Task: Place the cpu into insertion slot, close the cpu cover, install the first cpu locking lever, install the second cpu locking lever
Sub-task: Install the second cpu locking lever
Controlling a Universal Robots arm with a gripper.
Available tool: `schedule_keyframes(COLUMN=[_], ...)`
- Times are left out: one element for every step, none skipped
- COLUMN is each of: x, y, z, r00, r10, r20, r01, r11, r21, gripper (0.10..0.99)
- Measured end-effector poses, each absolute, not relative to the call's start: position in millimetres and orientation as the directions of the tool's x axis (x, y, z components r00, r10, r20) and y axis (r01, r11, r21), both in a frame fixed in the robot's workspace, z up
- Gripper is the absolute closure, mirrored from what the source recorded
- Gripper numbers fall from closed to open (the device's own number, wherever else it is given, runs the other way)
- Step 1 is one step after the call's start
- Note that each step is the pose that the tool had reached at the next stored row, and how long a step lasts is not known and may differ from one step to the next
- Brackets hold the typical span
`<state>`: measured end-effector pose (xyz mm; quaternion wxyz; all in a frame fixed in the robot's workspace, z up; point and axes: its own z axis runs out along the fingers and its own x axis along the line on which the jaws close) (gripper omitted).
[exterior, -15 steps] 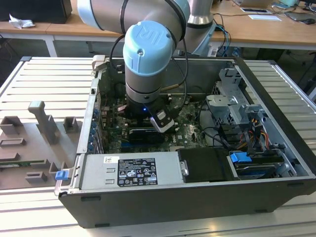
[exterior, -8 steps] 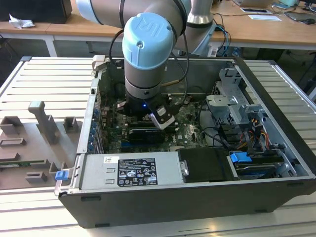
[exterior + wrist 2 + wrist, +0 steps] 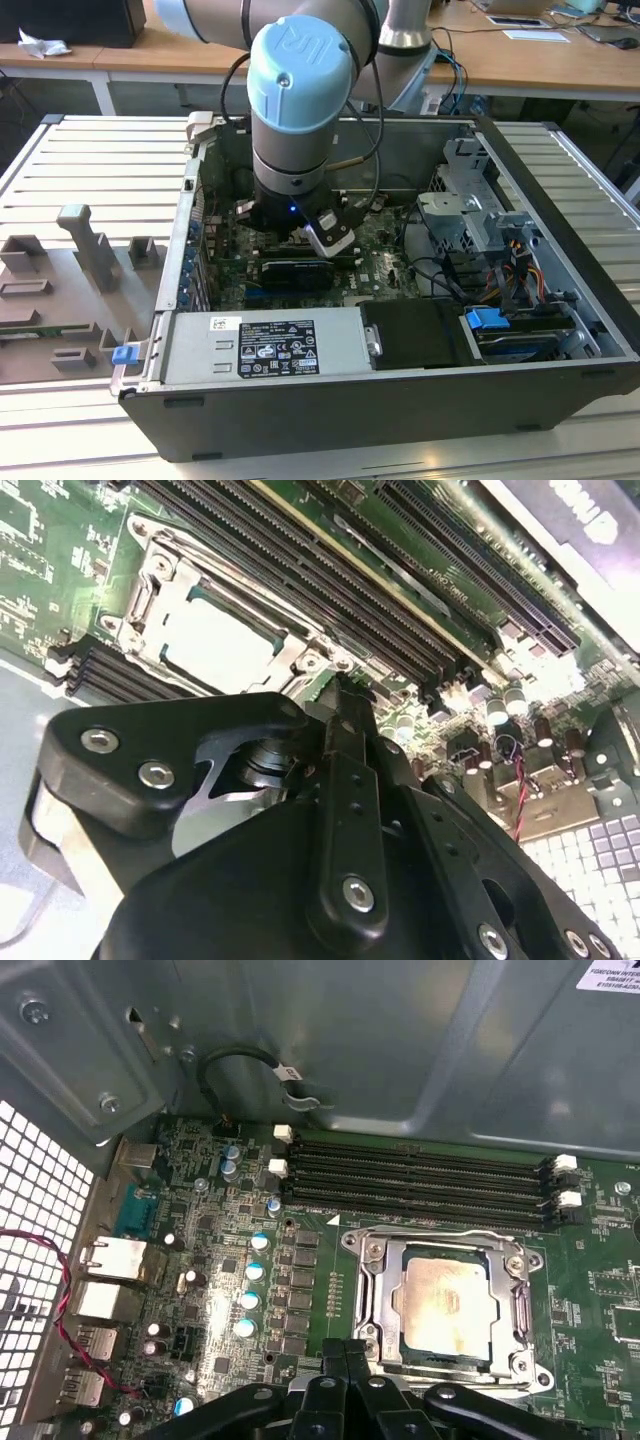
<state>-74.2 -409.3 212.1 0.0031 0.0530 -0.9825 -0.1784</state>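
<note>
The cpu (image 3: 447, 1305) lies flat in the insertion slot (image 3: 440, 1235) on the green board, its pale metal face up. The silver cpu cover (image 3: 388, 1295) lies down around it as a frame. Both wrist views show my gripper (image 3: 346, 1345) shut, its black fingertips pressed together with nothing between them, right at the socket's edge. In the second wrist view the cpu (image 3: 215, 645) and its cover (image 3: 150, 600) sit just beyond the gripper (image 3: 345, 685). In the exterior view the arm (image 3: 290, 150) reaches down into the open computer case and hides the socket.
Long black memory slots (image 3: 420, 1165) run beside the socket, below the grey case wall (image 3: 400, 1040). Rear ports (image 3: 110, 1260) and a red-black wire (image 3: 60, 1310) sit nearby. A power supply (image 3: 265, 345), a drive cage (image 3: 480, 220) and a grey fixture tray (image 3: 70, 290) are near the arm.
</note>
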Motion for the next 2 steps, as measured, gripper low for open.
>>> schedule_keyframes(x=[-74.2,-74.3], y=[-409.3,-409.3], z=[212.2,212.3], r00=[-0.994,-0.994], r10=[-0.105,-0.105], r20=[-0.013,-0.013], r01=[-0.103,-0.103], r11=[0.931,0.931], r21=[0.351,0.351], gripper=[0.980,0.980])
